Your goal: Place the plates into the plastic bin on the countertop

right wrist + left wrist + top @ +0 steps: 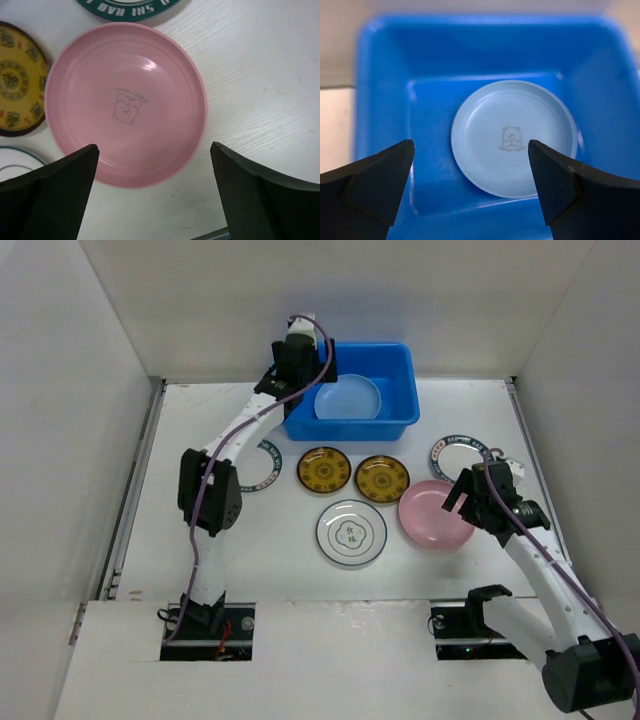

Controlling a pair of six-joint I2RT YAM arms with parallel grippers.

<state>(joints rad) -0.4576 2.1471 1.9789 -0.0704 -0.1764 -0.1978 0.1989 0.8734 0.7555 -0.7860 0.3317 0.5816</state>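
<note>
The blue plastic bin [400, 426] stands at the back middle of the white countertop [280, 540]. The light blue plate [348, 398] lies flat inside it, also seen in the left wrist view [514, 137] on the bin floor [385, 100]. My left gripper [295, 365] hovers over the bin's left side, open and empty [470, 165]. The pink plate [432, 515] lies at the right. My right gripper [462, 495] is open just above its near right edge [154, 170], with the plate [125, 102] between and beyond the fingers.
Two amber plates [324, 470] [382, 478] lie in front of the bin, and the white centre-marked plate [351, 533] lies nearer. One green-rimmed plate [268, 468] is partly under the left arm; the other [452, 453] is behind the pink plate. White walls enclose the table.
</note>
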